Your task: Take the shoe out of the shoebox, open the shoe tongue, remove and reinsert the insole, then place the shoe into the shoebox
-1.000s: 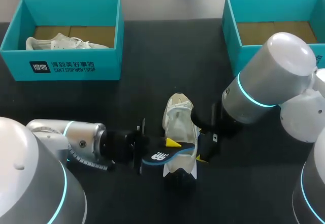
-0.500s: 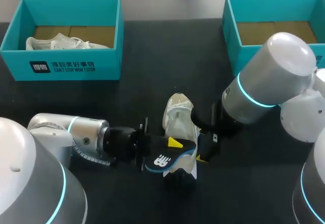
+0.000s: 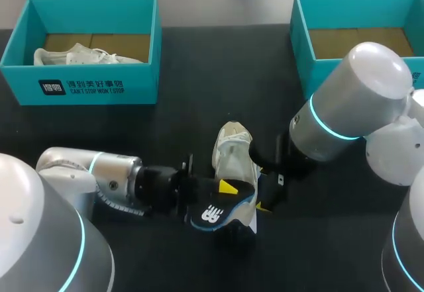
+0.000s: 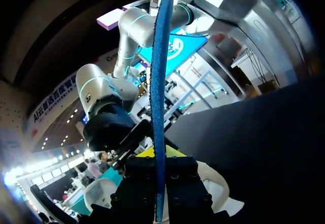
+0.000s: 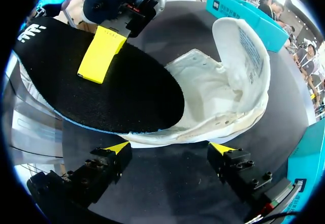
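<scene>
A white shoe (image 3: 233,159) lies on the black table, its opening toward my right gripper, with the tongue folded back (image 5: 244,46). My left gripper (image 3: 222,196) is shut on the dark insole (image 3: 215,211), which has a blue edge and hangs over the shoe's heel end. In the left wrist view the insole (image 4: 158,82) stands edge-on between the fingers of the left gripper (image 4: 158,170). My right gripper (image 5: 170,148) is open just short of the shoe (image 5: 223,92), with nothing between its fingers. One yellow fingertip (image 5: 101,54) of the left gripper presses on the insole (image 5: 117,97).
A teal shoebox (image 3: 86,83) at the back left holds another white shoe (image 3: 86,57). A second teal shoebox (image 3: 301,47) stands at the back right, partly hidden behind my right arm, its brown floor bare.
My left arm has come down a little, keeping the insole over the shoe's heel end. The shoe and the right arm have stayed put.
</scene>
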